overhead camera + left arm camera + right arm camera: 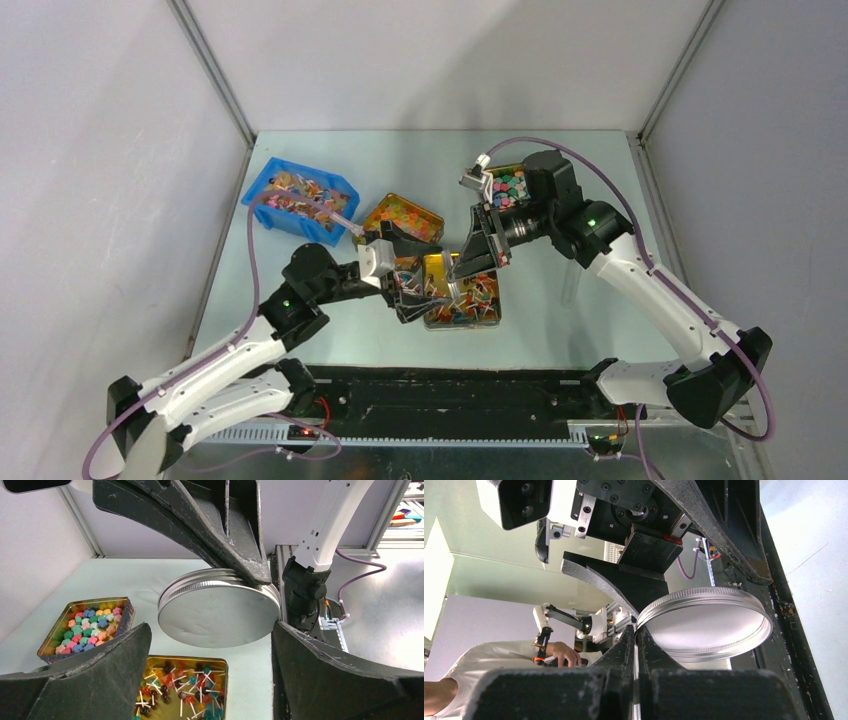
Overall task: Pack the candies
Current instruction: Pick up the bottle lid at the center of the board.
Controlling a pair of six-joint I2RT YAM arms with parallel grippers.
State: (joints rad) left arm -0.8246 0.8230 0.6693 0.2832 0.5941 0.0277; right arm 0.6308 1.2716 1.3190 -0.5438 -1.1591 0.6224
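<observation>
The candies (187, 685), small lollipops with white sticks and mixed-colour heads, lie in an open gold tin (465, 300) at the middle of the table. Above that tin hangs a round silver screw lid (220, 612), tilted. My right gripper (636, 632) is shut on the lid's rim (704, 622), reaching nearly level from the right (470, 255). My left gripper (210, 626) is open wide, its fingers on either side of the lid; the right fingertip (280, 630) is at the lid's edge. In the top view it sits over the tin (412, 290).
A gold tin of star-shaped sweets (87, 627) stands behind the right arm's wrist (508, 185). Another gold tin of orange and yellow sweets (403, 215) and a blue bin (300, 198) of mixed sweets sit at the back left. The right arm's wrist (307, 587) is just beyond the lid.
</observation>
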